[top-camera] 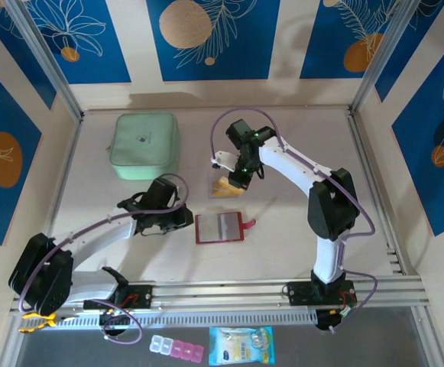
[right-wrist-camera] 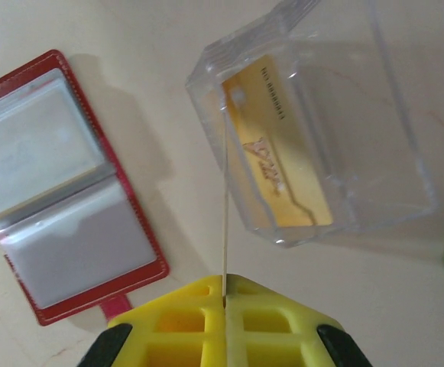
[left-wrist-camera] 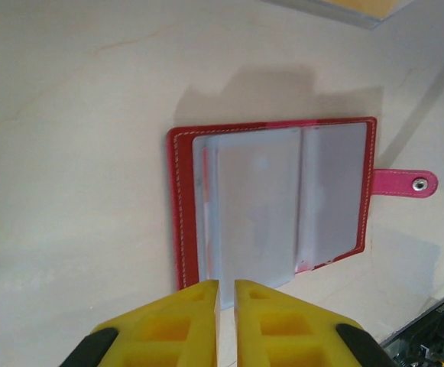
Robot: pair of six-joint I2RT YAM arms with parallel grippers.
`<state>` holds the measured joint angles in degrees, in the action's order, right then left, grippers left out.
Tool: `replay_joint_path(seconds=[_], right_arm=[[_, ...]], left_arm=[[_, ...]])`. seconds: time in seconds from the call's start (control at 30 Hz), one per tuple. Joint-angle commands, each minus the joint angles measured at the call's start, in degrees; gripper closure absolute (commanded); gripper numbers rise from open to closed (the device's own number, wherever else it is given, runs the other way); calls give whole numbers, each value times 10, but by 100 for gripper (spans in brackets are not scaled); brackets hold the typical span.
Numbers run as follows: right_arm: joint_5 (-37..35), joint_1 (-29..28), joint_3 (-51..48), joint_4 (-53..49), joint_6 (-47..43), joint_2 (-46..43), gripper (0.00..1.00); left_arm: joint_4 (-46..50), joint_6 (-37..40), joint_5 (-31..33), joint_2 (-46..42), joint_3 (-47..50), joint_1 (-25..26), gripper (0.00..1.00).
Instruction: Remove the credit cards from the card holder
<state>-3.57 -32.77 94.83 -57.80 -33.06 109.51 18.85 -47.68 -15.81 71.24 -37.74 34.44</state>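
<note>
Both white arms (top-camera: pixel 294 164) carry black joints (top-camera: pixel 328 202), purple cables (top-camera: pixel 212 138) and yellow jaws.

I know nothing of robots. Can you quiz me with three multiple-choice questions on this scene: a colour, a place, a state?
1. The wallet is: A green, B red, C black.
2. The yellow card lies: A under a plate, B in a mug, C in the clear tray.
3. The wallet is: A snapped shut, B lying open, C standing upright.
Answers: 1 B, a red rim frames the sleeves; 2 C, it shows through the tray's walls; 3 B, both sleeves face up.
</note>
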Motion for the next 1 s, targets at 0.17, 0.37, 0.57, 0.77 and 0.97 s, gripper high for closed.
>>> replay_joint_path(seconds=[0.17, 0.37, 0.57, 0.77, 0.97], right_arm=[[17, 10, 93, -57, -74, 58, 100], [18, 8, 146, -78, -93, 103, 99], [27, 4, 167, -92, -109, 131, 98], [36, -2, 167, -93, -113, 151, 94], [33, -3, 174, -97, -112, 157, 78]], left_arm=[[4, -23, -5, -14, 18, -11, 87], [8, -18, -11, -1, 5, -15, 87], [14, -20, -9, -7, 8, -17, 87], [22, -19, -7, -11, 10, -20, 86], [25, -18, -9, -12, 9, -22, 86]])
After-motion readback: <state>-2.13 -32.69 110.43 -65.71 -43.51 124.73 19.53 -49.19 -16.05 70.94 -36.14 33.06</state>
